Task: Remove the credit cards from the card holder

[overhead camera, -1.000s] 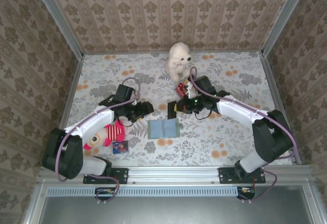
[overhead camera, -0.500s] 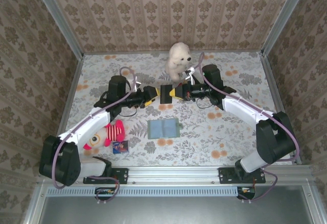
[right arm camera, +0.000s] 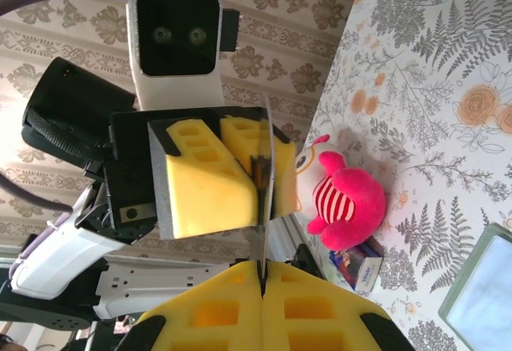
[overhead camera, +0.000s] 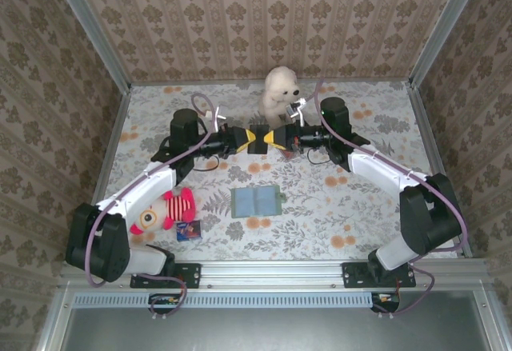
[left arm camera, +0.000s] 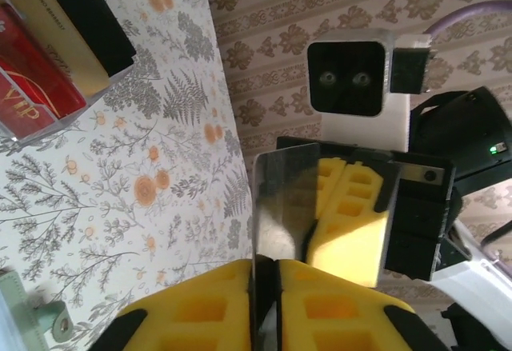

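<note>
Above the middle of the floral surface (overhead camera: 360, 207) the two arms meet tip to tip, and a single dark, glossy credit card (overhead camera: 258, 141) hangs between them, clear of the surface. The left fingers (overhead camera: 242, 139) are closing on one edge of it, still slightly open, and the right fingers (overhead camera: 274, 137) are shut on the opposite edge. From the left wrist the card's face is mirror-bright and throws back the yellow of the fingers, with the right arm's black body and its camera right behind it. From the right wrist the card shows edge-on, a thin line pinched between that arm's own fingers. The card holder (overhead camera: 256, 201) lies open and flat on the surface nearer the arm bases, well apart from both pairs of fingers. Its pale grey-blue inner pockets face up and a small tab sits at its right side. A white plush bear (overhead camera: 280, 95) sits at the far side, just behind the meeting point. A pink plush toy (overhead camera: 172, 207) with a striped belly lies beside the left arm, a small dark blue packet (overhead camera: 189, 230) just next to it. In the left wrist view a clear box holding red, tan and black cards rests on the surface.
</note>
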